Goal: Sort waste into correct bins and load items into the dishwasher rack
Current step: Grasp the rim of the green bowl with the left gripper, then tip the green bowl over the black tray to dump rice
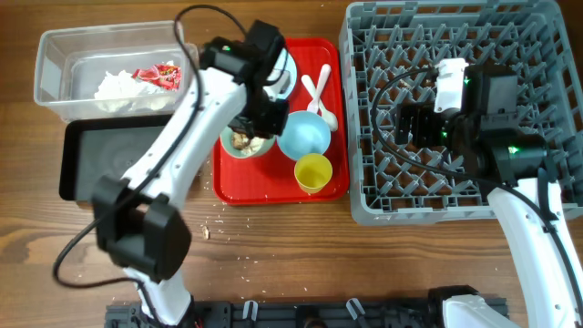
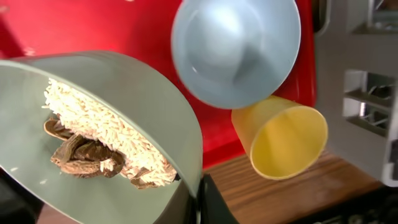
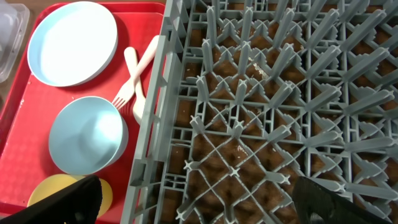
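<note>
Left wrist view is showing my left end effector (image 2: 199, 198) clamping shut on the rim of the pale green bowl (image 2: 134, 118), one finger inside the wall and one outside, at the lower centre of the frame. The bowl is sitting over the lower left part of the red tray (image 2: 93, 25), just beside the blue bowl (image 2: 233, 50) and near the yellow cup (image 2: 286, 140); whether it is lifting clear of the tray I cannot tell.

I am judging the bowl to be light, stiff plastic with a smooth, slippery wall, so a thin rim pinch is the only hold. The load is what matters: loose rice (image 2: 106, 121) and brown scraps (image 2: 81, 152) are lying toward the far wall and will be sliding as soon as I tip.

Being round, the bowl has no long axis. Its mouth is facing up toward my camera, and the pinched edge is the raised side for pouring toward the black tray (image 1: 114, 164) at the overhead view's left.

My right end effector (image 3: 199, 199) is hanging wide open over the dishwasher rack (image 3: 249, 124), gripping nothing.
</note>
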Robot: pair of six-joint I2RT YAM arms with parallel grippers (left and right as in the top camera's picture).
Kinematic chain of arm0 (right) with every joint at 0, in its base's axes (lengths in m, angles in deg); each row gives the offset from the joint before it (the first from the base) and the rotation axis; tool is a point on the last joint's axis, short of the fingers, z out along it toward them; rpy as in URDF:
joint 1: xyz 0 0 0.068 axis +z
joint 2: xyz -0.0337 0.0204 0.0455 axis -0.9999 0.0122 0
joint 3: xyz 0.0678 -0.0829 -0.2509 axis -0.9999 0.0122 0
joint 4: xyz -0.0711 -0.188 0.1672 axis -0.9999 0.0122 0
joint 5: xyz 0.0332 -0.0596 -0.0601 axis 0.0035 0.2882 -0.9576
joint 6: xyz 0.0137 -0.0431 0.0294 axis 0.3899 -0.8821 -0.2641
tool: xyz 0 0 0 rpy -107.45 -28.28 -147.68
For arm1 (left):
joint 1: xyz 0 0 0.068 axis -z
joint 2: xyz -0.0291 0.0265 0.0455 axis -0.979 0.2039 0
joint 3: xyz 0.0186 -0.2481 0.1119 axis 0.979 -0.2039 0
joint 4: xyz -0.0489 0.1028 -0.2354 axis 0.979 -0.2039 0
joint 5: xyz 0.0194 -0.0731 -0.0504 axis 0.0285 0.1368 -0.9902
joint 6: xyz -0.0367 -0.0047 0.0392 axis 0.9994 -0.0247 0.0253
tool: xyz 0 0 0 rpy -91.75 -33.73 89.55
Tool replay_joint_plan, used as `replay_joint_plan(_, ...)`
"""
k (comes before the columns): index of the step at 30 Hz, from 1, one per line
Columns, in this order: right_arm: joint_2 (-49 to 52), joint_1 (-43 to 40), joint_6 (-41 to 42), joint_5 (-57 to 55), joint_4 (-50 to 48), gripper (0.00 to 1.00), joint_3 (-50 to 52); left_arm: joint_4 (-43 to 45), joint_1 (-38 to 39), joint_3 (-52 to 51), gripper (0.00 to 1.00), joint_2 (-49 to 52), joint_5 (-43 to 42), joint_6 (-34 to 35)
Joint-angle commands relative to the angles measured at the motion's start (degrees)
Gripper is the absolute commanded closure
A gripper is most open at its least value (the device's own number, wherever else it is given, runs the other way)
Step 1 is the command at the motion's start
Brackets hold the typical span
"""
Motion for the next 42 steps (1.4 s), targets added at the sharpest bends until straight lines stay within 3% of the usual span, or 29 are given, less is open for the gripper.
replay_joint_plan(1,0.59,0.17,0.83,0.76,-0.44,0.00,-1.27,-2.25,-5.95,1.11,0.96,-5.55,-0.48,5.44)
replay_joint_plan(8,0.59,0.17,0.81,0.76,-1.01,0.00,-1.27,-6.03,-23.43,-0.50,0.96,-7.21,-4.07,4.42)
replay_joint_plan(16,0.59,0.17,0.83,0.76,-0.87,0.00,-1.27,2.97,-47.65,-13.07,0.96,-6.88,-39.63,-15.72)
replay_joint_plan(21,0.70,0.17,0.81,0.76,-1.05,0.00,-1.27,10.67,-57.88,-21.03,0.96,-6.84,-52.41,-17.64)
replay_joint_plan(28,0.92,0.17,0.83,1.62,-1.25,0.00,-1.27,18.18,-64.08,-24.00,0.96,-5.09,-62.45,-17.59)
replay_joint_plan(36,0.96,0.17,0.81,1.62,-1.20,0.00,-1.27,21.22,-65.00,-24.00,0.96,-0.33,-76.89,-17.46)
replay_joint_plan(38,0.96,0.17,0.81,1.62,-1.05,0.00,-1.27,21.20,-65.00,-23.98,0.96,-0.24,-81.24,-14.40)
replay_joint_plan(42,0.96,0.17,0.81,1.62,-1.07,0.00,-1.27,21.11,-65.07,-23.98,0.96,-0.24,-81.24,-7.93)
